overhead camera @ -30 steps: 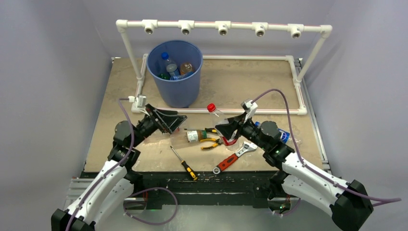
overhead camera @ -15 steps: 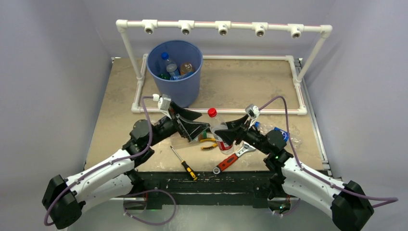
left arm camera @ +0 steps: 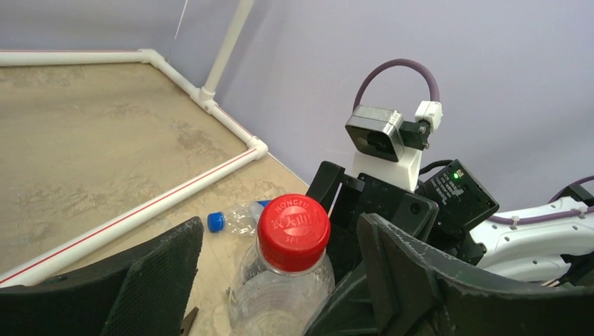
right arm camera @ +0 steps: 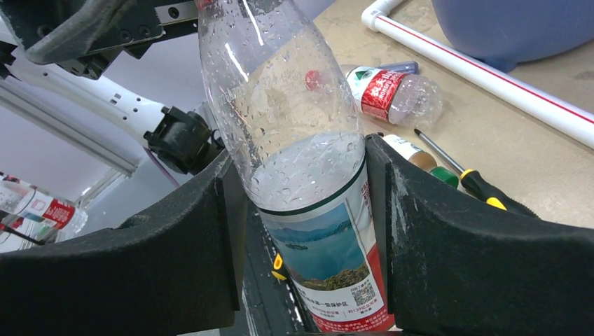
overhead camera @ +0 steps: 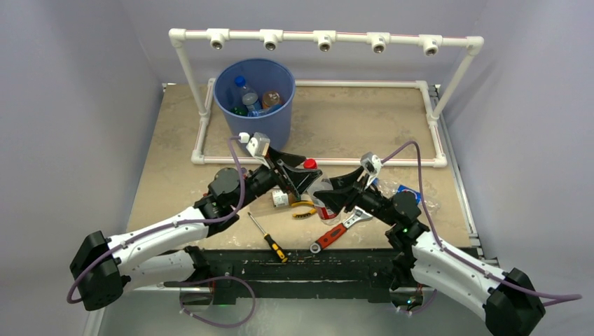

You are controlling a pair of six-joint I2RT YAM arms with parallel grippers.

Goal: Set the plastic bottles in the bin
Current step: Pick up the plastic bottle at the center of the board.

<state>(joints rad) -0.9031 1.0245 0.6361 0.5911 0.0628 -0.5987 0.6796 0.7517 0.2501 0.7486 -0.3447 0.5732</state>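
We see a blue bin (overhead camera: 256,136) at the far left of the desk (overhead camera: 364,119). Several bottles (overhead camera: 251,100) already lie inside it, but the view into it is too small for a sure count.

At the near middle of the desk, the right hand (right arm camera: 305,231) pinches a clear bottle (right arm camera: 294,105) with a red cap. It grips the labelled lower half and holds the bottle roughly upright. The left hand (left arm camera: 277,273) reaches in from the left. Its fingers are spread on either side of the neck, just below the cap, and do not seem to touch it. We judge this to be a handover, so this bottle is not yet in the bin.

Other bottles remain to be moved. A red-labelled bottle (right arm camera: 392,94) lies on the desk beneath the left arm. A crushed bottle with a blue cap (overhead camera: 403,190) lies to the right, beside the right arm.

Pliers (overhead camera: 305,208), a screwdriver (overhead camera: 267,238) and a wrench (overhead camera: 340,231) lie near the front edge and are no part of the job.
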